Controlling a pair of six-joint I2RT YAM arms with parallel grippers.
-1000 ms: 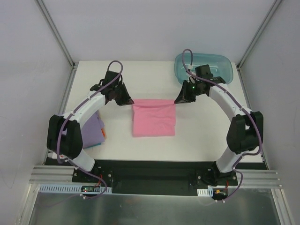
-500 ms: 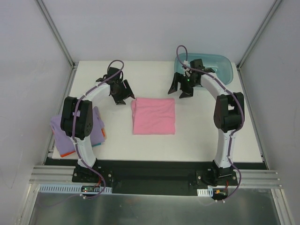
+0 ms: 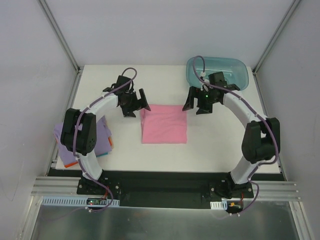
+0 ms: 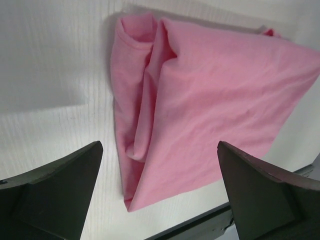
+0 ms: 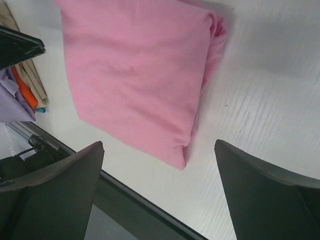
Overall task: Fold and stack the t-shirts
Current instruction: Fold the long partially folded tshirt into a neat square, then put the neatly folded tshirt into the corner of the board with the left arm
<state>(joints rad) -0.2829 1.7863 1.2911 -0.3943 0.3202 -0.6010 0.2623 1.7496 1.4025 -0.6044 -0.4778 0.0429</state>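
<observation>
Overhead view: the pink t-shirt (image 3: pixel 164 124) lies folded into a near-square on the white table (image 3: pixel 220 145), at mid-table, apart from every table edge. Bare tabletop surrounds it on the near side and on the right. The left gripper (image 3: pixel 136 104) hangs just beyond the shirt's far left corner, fingers spread wide and holding nothing. The right gripper (image 3: pixel 199 103) hangs just beyond the far right corner, fingers likewise spread and holding nothing.

At the left table edge, partly hidden by the left arm, the lavender t-shirt (image 3: pixel 64 142) rests on top of a stack of folded cloth (image 3: pixel 107 145) with orange and teal edges showing.

The teal tub (image 3: pixel 235 70) stands in the far right corner of the table, behind the right arm; nothing can be made out in it.

Left wrist view: the pink shirt's left fold shows a rolled, creased edge between the two dark fingers (image 4: pixel 55 187), which stand well apart above the cloth.

Right wrist view: the shirt's right fold is thick and rounded; the fingers (image 5: pixel 47 187) stand wide apart over cloth and bare table. No writing is legible.
</observation>
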